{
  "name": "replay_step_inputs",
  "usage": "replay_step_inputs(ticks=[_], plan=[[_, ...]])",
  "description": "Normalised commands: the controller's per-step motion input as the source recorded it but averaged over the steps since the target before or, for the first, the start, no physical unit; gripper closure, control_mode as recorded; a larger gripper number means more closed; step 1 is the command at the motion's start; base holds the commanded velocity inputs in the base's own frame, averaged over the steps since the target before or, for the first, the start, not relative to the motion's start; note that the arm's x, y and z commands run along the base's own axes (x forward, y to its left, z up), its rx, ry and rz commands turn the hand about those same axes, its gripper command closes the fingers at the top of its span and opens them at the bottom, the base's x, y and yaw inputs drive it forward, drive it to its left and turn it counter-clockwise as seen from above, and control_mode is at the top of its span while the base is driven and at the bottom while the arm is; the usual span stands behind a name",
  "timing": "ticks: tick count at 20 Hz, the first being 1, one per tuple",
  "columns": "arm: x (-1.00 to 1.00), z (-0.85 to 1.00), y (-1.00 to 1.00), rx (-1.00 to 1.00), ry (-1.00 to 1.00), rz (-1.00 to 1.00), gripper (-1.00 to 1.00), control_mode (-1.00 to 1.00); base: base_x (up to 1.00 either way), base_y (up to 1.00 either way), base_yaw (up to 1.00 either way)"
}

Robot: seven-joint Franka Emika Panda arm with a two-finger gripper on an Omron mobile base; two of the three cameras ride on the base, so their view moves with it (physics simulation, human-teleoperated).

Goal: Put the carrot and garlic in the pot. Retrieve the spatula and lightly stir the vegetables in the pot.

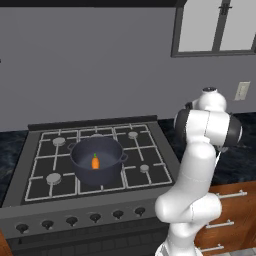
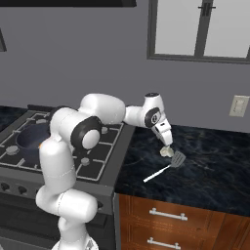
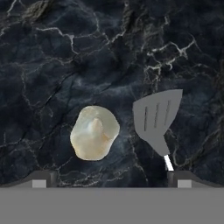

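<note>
On my left I see the round, deep, dark blue-grey pot (image 1: 96, 159) sitting on the black gas stove (image 1: 30, 186), with the small stubby orange carrot (image 1: 95, 162) lying inside it. To the right, over the dark veined marble counter (image 2: 215, 171), my two-finger gripper (image 2: 168, 148) hangs just above the lumpy off-white garlic bulb (image 3: 94, 132), jaws spread fully wide and gripping nothing. Just beside the garlic, further right, lies the slim spatula (image 3: 157, 119) with its dark grey slotted blade and pale handle, flat on the counter.
</note>
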Motion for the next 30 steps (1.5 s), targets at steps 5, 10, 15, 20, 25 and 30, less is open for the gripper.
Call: replay_step_inputs(ticks=[5, 10, 15, 20, 25, 30], plan=[[0.0, -0.19, 0.0, 0.01, 0.0, 0.0, -1.0, -1.0, 0.0, 0.0, 0.0], [0.05, -0.17, 0.0, 0.01, 0.0, 0.0, -1.0, -1.0, 0.0, 0.0, 0.0], [0.16, -0.14, 0.0, 0.0, 0.0, 0.0, -1.0, -1.0, 0.0, 0.0, 0.0], [0.14, -0.19, 0.0, 0.0, 0.0, 0.0, -1.0, -1.0, 0.0, 0.0, 0.0], [0.08, -0.17, -0.04, 0.0, 0.0, 0.0, -1.0, -1.0, 0.0, 0.0, 0.0], [0.0, -0.15, -0.14, 0.01, 0.0, 0.0, -1.0, -1.0, 0.0, 0.0, 0.0]])
